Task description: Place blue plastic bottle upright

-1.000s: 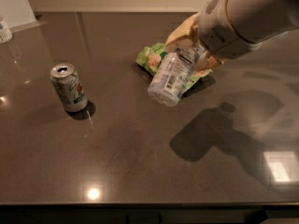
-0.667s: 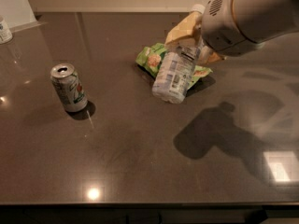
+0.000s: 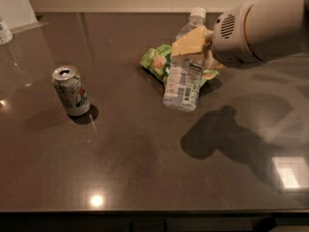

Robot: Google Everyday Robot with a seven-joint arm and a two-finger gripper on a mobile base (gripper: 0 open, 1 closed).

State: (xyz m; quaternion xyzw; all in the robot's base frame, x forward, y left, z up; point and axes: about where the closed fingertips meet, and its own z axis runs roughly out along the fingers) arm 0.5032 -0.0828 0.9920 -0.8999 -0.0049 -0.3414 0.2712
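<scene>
The blue plastic bottle (image 3: 182, 83), clear with a white cap and a white-and-blue label, is held almost upright over the middle of the dark table (image 3: 135, 168), cap up and leaning slightly right. Its base is held clear above the tabletop. My gripper (image 3: 189, 45), with yellow fingers (image 3: 186, 46), comes in from the right and is shut on the bottle's upper body, just below the neck.
A green snack bag (image 3: 155, 62) lies right behind the bottle. A silver-green soda can (image 3: 71, 91) stands upright at the left. A small white container (image 3: 4, 30) sits at the far left edge. A wall runs along the table's back.
The bottle has swung from a tilted, cap-up-right slant to nearly upright, and its base has come down toward the table. The arm has shifted right and rotated.
</scene>
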